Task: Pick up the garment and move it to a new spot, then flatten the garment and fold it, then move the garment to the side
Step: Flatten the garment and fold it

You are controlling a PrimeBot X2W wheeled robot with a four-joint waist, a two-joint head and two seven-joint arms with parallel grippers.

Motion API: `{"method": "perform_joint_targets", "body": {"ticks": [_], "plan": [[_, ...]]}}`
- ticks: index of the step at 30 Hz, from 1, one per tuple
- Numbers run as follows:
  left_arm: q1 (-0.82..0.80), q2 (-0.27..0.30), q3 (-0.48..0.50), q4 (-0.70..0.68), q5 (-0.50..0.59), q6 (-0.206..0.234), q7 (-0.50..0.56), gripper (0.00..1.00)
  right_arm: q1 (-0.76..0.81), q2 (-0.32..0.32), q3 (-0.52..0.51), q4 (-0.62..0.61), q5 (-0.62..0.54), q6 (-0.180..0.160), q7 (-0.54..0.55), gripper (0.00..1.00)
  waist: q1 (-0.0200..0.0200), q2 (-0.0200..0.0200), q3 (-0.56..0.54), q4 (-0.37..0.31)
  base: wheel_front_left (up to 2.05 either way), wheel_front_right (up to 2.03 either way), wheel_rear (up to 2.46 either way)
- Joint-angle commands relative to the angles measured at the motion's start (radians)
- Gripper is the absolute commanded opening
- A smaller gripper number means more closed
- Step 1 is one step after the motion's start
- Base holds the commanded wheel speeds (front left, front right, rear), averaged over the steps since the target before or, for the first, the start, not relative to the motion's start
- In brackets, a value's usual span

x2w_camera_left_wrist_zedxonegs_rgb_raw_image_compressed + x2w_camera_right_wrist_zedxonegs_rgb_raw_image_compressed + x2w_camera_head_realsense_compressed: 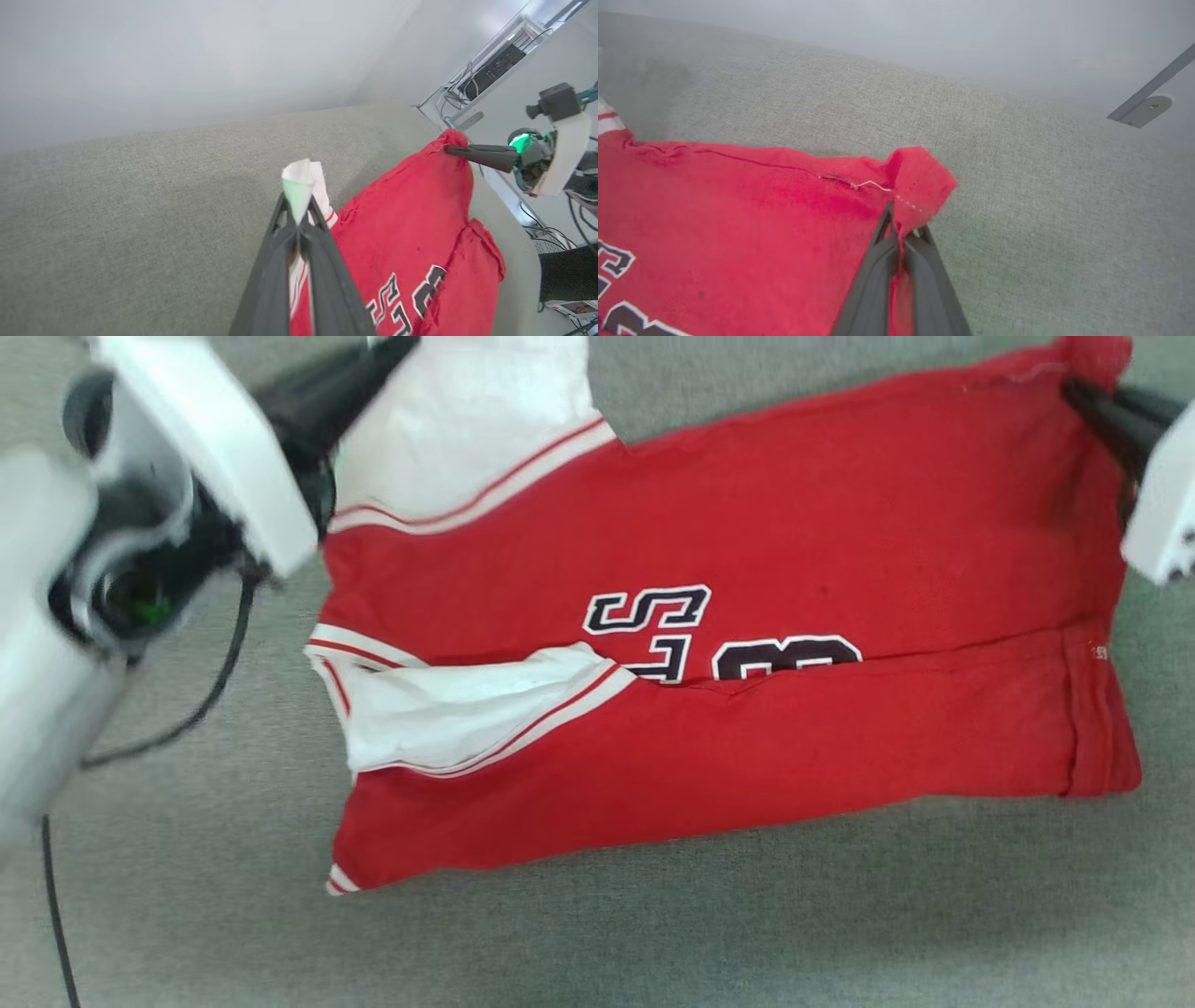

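Clamped at ten o'clock by the left gripper [297,219] and two o'clock by the right gripper [901,231], the garment [794,541] may be pulled free by overstretching.

Left gripper [297,212] clamped, right gripper [903,231] clamped

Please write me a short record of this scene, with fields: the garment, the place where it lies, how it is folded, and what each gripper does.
garment: red, with white sleeves and dark lettering on the front
surface: grey woven cloth, under the garment
fold state: near side folded over, partly covering the lettering; near sleeve lies on the front
left gripper: shut on the white end of the far sleeve
right gripper: shut on a red corner of the garment
task stage: probably mid-fold, far edge pinched at both ends
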Motion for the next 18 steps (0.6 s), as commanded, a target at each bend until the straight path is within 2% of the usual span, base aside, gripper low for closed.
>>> {"method": "perform_joint_targets", "body": {"ticks": [1, 7, 11, 12, 18], "plan": [[0.041, 0.026, -0.007, -0.036, -0.006, 0.003, -0.029, 0.0, 0.047, -0.014, -0.015, -0.024, 0.002, 0.0, -0.006, 0.0, 0.0, 0.0, -0.045, 0.027, 0.0, 0.0, 0.0], [0.237, 0.139, -0.031, -0.238, -0.027, 0.003, -0.195, 0.0, 0.267, -0.055, -0.132, -0.164, -0.007, 0.0, 0.001, 0.0, 0.0, 0.0, -0.095, 0.056, 0.0, 0.0, 0.0], [0.39, 0.199, -0.051, -0.338, -0.031, 0.003, -0.321, 0.0, 0.439, -0.037, -0.241, -0.263, -0.028, 0.0, 0.011, 0.0, 0.0, 0.0, -0.108, 0.072, 0.0, 0.0, 0.0], [0.39, 0.199, -0.051, -0.338, -0.031, 0.003, -0.321, 0.0, 0.439, -0.037, -0.241, -0.263, -0.028, 0.0, 0.011, 0.0, 0.0, 0.0, -0.108, 0.072, 0.0, 0.0, 0.0], [0.583, 0.221, -0.077, -0.398, -0.033, 0.003, -0.435, 0.0, 0.665, 0.041, -0.389, -0.396, -0.07, 0.0, 0.044, 0.0, 0.0, 0.0, -0.107, 0.088, 0.0, 0.0, 0.0]]}}
